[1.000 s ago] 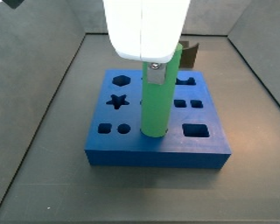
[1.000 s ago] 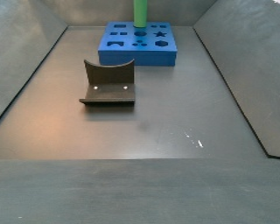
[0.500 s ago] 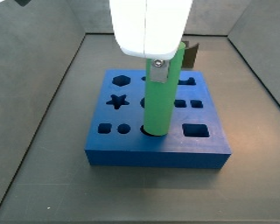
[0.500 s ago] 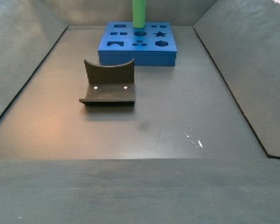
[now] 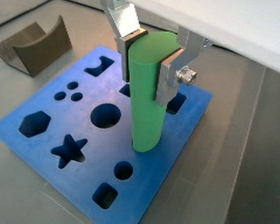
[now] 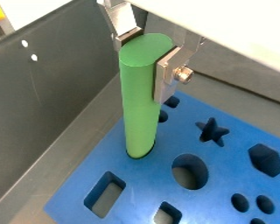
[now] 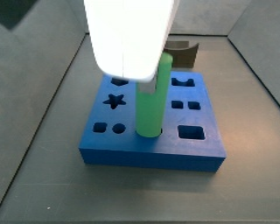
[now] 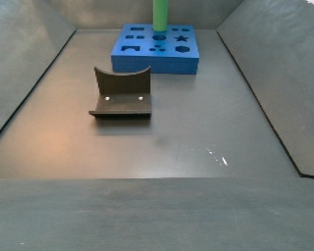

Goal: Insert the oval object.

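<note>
The oval object, a long bright green rod [image 5: 149, 96], stands upright with its lower end in a hole of the blue block [image 5: 60, 122]. It also shows in a wrist view [image 6: 139, 101] and in both side views [image 7: 153, 101] [image 8: 159, 14]. My gripper [image 5: 152, 63] is shut on the rod's upper end, one silver finger on each side. It also shows in a wrist view [image 6: 149, 59]. The blue block [image 7: 130, 149] has several shaped holes: star, hexagon, round, square. In a side view the block [image 8: 156, 57] sits at the far end of the floor.
The dark grey curved holder [image 8: 122, 94] stands on the floor well away from the block; it also shows in a wrist view [image 5: 35, 45] and behind the block in a side view [image 7: 184, 51]. Grey walls [image 6: 49, 96] enclose the floor close beside the block.
The rod and gripper have sunk a little lower over the block, and the gripper's white body fills more of the side view. The block has shifted slightly; the holder has not moved.
</note>
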Available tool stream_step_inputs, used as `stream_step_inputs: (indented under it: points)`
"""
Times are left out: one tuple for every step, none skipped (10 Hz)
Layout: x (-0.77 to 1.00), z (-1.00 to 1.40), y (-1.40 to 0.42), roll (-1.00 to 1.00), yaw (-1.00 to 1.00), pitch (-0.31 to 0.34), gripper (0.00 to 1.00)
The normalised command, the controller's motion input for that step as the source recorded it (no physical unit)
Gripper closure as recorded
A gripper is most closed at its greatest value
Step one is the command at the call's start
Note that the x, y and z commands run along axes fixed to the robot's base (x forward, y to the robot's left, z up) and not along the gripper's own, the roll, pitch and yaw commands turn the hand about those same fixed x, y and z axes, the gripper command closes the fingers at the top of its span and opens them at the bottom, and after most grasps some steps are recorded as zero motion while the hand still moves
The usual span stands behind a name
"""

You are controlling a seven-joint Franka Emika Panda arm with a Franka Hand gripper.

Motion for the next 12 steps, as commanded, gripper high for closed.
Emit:
stream_step_inputs:
  points:
    - [0.01,-0.30,0.00,0.00,0.00,0.014,1.00]
    - [0.10,-0.34,0.00,0.02,-0.01,0.029,1.00]
    - [0.17,-0.36,0.00,0.00,-0.05,0.019,1.00]
    - [0.16,-0.33,0.00,0.00,-0.07,0.024,1.00]
    - [0.14,-0.30,0.00,0.00,-0.09,0.023,1.00]
    - [0.13,-0.31,0.00,0.00,-0.09,0.020,1.00]
    - [0.11,-0.32,0.00,0.00,-0.07,0.010,1.00]
    - [0.10,-0.33,0.00,0.00,-0.06,0.003,1.00]
    - [0.08,-0.31,0.00,0.00,-0.05,0.000,1.00]
    - [0.00,-0.07,0.00,0.00,-0.07,0.000,1.00]
    - [0.00,0.00,0.01,-0.04,0.00,0.000,1.00]
    - [0.00,0.00,0.00,0.00,0.00,0.000,1.00]
